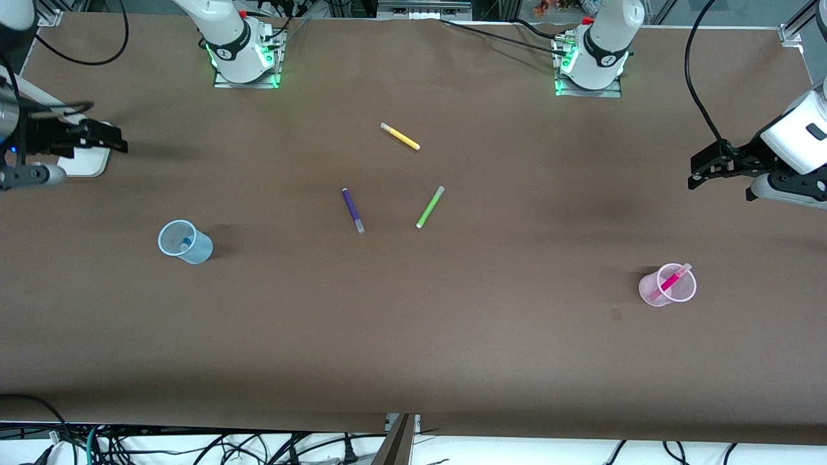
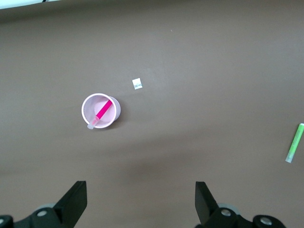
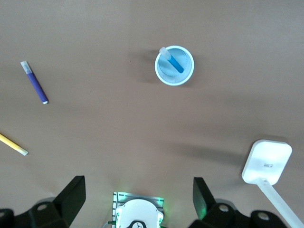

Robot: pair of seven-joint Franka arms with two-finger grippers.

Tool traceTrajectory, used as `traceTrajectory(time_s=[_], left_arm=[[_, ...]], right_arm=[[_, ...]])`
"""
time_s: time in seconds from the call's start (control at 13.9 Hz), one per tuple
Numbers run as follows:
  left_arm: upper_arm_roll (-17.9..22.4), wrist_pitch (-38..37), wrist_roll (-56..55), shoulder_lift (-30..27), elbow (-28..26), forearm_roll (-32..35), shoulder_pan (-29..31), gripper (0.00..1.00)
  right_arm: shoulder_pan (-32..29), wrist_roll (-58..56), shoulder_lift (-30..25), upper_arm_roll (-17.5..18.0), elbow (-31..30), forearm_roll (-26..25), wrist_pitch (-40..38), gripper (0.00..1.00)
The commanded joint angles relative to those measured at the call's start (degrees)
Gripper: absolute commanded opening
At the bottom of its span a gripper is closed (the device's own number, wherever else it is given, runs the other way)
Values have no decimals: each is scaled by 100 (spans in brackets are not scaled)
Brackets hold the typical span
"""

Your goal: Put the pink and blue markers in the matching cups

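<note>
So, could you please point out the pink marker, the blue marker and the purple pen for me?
pink marker (image 1: 669, 281), front view, on its magenta barrel inside the pink cup.
blue marker (image 3: 176, 63), right wrist view, on its blue barrel inside the blue cup.
purple pen (image 1: 351, 206), front view, mid-barrel.

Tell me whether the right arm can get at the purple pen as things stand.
Probably yes. The purple pen lies flat in the open, apart from the green pen. The right gripper hangs open over the table's right-arm end, with the blue cup and a white stand's base nearby, off its path.
</note>
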Motion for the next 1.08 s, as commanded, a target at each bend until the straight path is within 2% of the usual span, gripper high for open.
traceTrajectory(time_s=[0.0,0.14,1.01], left_arm=[[-18,108,58,112,71,-147,62,100],[-18,99,67,112,44,-147,97,100],[-36,37,67,77,70,-138,106,100]], right_arm=[[5,96,-566,2,-357,-86,147,100],[-4,88,-708,-16,-357,-120,78,100],[-39,149,-392,-77,38,-156,-116,100]])
